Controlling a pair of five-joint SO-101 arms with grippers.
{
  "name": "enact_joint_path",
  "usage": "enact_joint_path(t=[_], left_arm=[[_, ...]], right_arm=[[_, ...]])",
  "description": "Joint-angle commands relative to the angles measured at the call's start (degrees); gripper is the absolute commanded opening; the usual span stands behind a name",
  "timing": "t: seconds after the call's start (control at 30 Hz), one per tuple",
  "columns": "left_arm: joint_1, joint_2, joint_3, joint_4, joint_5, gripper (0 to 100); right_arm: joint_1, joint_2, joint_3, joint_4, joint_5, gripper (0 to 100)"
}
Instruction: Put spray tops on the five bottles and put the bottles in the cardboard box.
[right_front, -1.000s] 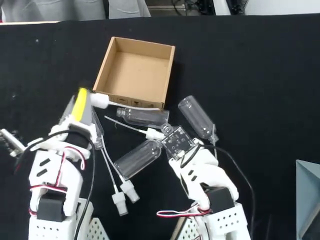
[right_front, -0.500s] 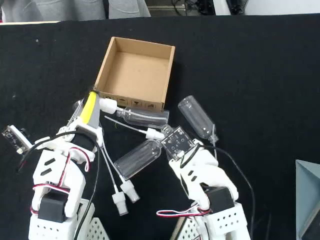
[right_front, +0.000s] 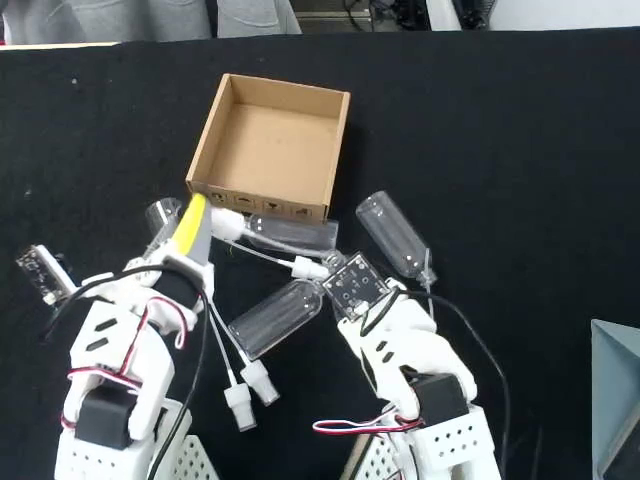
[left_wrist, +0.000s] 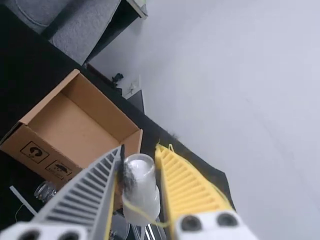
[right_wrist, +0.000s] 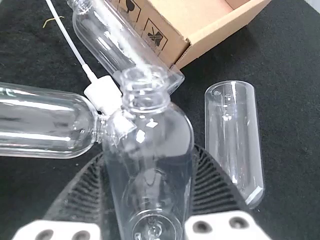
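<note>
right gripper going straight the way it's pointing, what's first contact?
Probably the lying bottle along the front wall of the cardboard box: the right gripper, shut on an uncapped bottle, aims that bottle's neck right at it. Whether it would pass over is unclear.

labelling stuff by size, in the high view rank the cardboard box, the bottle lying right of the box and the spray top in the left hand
1. cardboard box, by far largest
2. bottle right of the box
3. spray top in the left hand, clearly smallest
</note>
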Motion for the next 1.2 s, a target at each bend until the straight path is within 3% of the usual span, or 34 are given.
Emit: enact_joint_path(t=[0.0,0.43,0.63,0.9,1.17], left_arm=[[0.9,-0.8,-7.0,5.0,-0.8,3],[0.6,-0.8,-8.2,1.8,-0.5,3],[-4.0,-0.8,-8.2,-0.9,-0.4,3],[-3.9,-0.8,-9.8,-0.3,-0.4,3],[0.5,-0.8,-10.4,3.9,-0.7,3]], right_arm=[[-1.1,-5.8,-0.3,0.0,0.0,2.8],[-1.1,-5.8,-0.3,0.4,0.0,2.8],[-1.1,-5.8,-0.3,0.1,0.4,2.8],[-1.1,-5.8,-0.3,-0.9,0.5,3.0],[-1.1,-5.8,-0.3,-0.9,4.2,2.9]])
